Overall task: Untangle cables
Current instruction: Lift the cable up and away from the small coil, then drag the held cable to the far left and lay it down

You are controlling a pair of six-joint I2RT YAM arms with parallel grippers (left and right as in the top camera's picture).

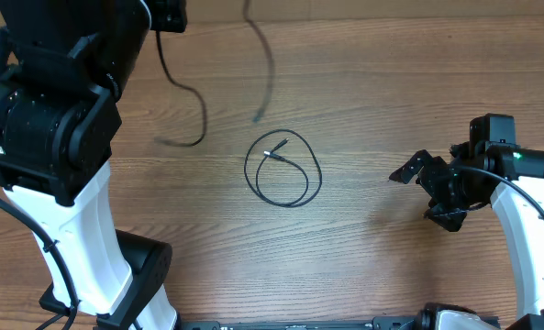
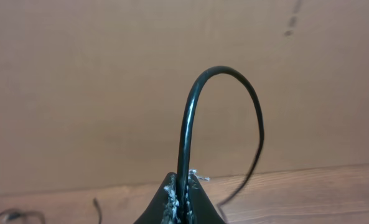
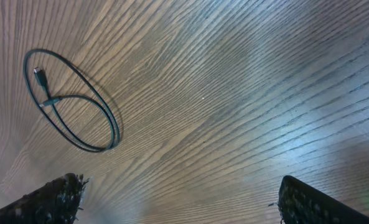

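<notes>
High at the back left, my left gripper (image 1: 168,16) is shut on a thin black cable (image 2: 187,124). The cable arches up from the jaws and drops back toward the table. In the overhead view one strand (image 1: 187,90) hangs from that gripper and ends near the table. A second blurred strand (image 1: 268,64) dangles further right; I cannot tell if it is the same cable. Another cable (image 1: 283,170) lies in a loose ring at the table's middle, its silver-tipped plug inside the ring. My right gripper (image 1: 429,188) stands open to the right of the ring (image 3: 72,99), with nothing between its fingertips (image 3: 58,198).
The left arm's white and black body (image 1: 61,174) fills the left side of the overhead view. Thick black wires run by its base (image 1: 33,257). The right arm (image 1: 519,202) reaches in from the lower right. Wood-grain tabletop (image 1: 372,110) lies all around the ring.
</notes>
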